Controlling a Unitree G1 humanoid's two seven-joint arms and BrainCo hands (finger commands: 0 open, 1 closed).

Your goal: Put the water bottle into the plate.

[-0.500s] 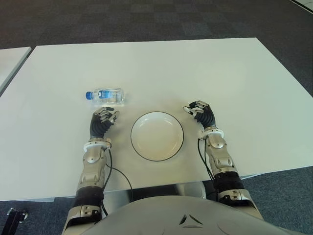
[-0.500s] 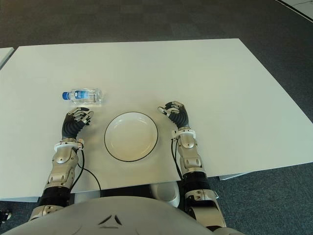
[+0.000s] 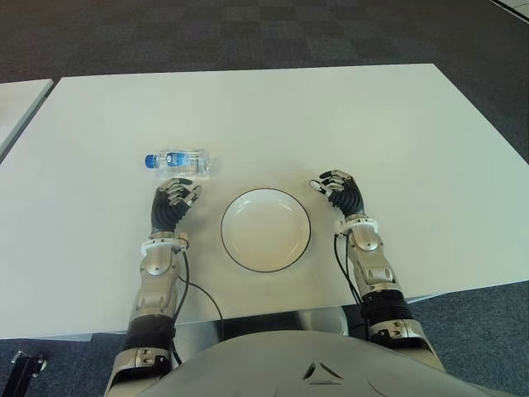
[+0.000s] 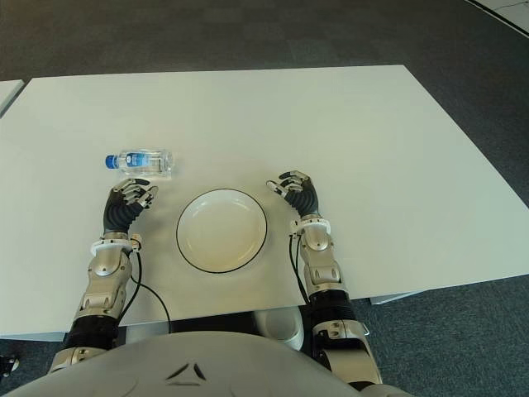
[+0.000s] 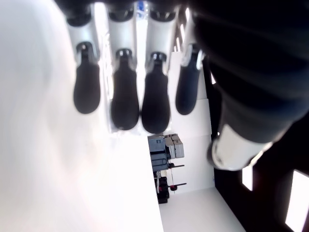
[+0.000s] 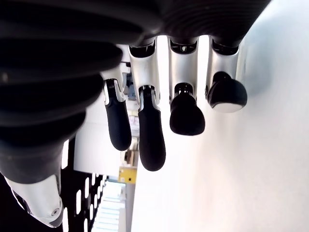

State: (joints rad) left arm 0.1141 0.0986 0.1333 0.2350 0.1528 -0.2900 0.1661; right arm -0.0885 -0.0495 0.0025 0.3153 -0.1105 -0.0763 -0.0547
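A small clear water bottle (image 3: 178, 161) with a blue cap lies on its side on the white table (image 3: 273, 116), cap pointing left. A white plate (image 3: 265, 229) with a dark rim sits near the front edge, to the right of and nearer than the bottle, with nothing in it. My left hand (image 3: 175, 200) is just short of the bottle and left of the plate, fingers relaxed, holding nothing. My right hand (image 3: 339, 189) shows beside the plate on its right, fingers loosely curled and empty.
Dark carpet lies beyond the table's far edge. The corner of another white table (image 3: 16, 103) shows at the far left. A black cable (image 3: 198, 294) runs from my left forearm toward the front edge.
My left hand has risen slightly. The bottle, plate and right hand have not moved.
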